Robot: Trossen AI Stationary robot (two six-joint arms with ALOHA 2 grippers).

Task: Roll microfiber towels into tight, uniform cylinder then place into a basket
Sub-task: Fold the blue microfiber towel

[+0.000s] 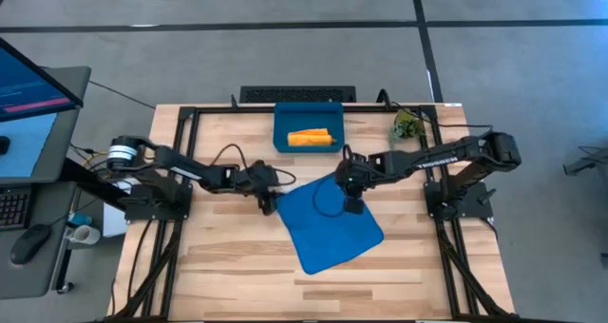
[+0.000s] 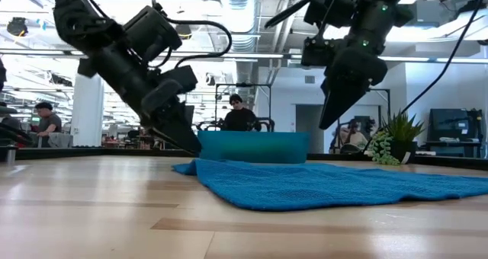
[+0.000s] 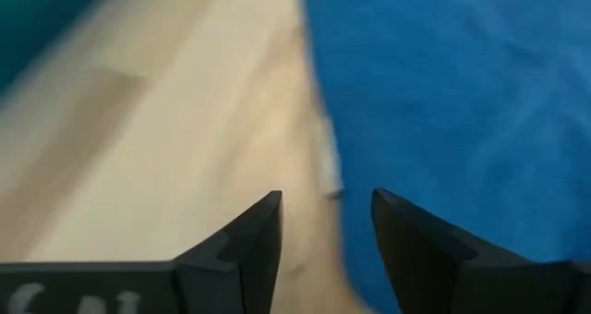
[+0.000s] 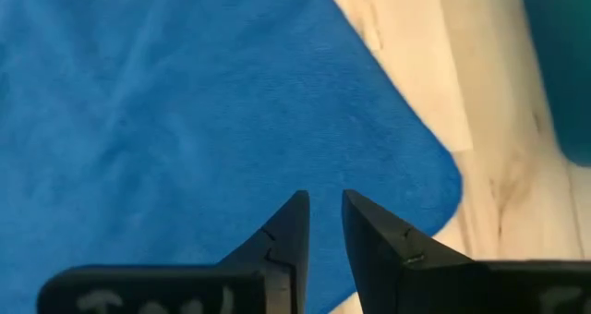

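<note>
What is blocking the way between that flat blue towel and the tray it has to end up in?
Nothing visible. Bare wood lies between the blue towel and the basket. Inside the basket, the rolled orange towel fills only part, and the plant stands off to one side.

Bare table lies open left of the blue towel; basket and plant crowd the far edge.

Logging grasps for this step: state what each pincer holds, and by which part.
Nothing is held. The left pincer is open at the blue towel's edge. The right pincer hangs above the towel, a narrow gap between its fingers, gripping nothing.
</note>
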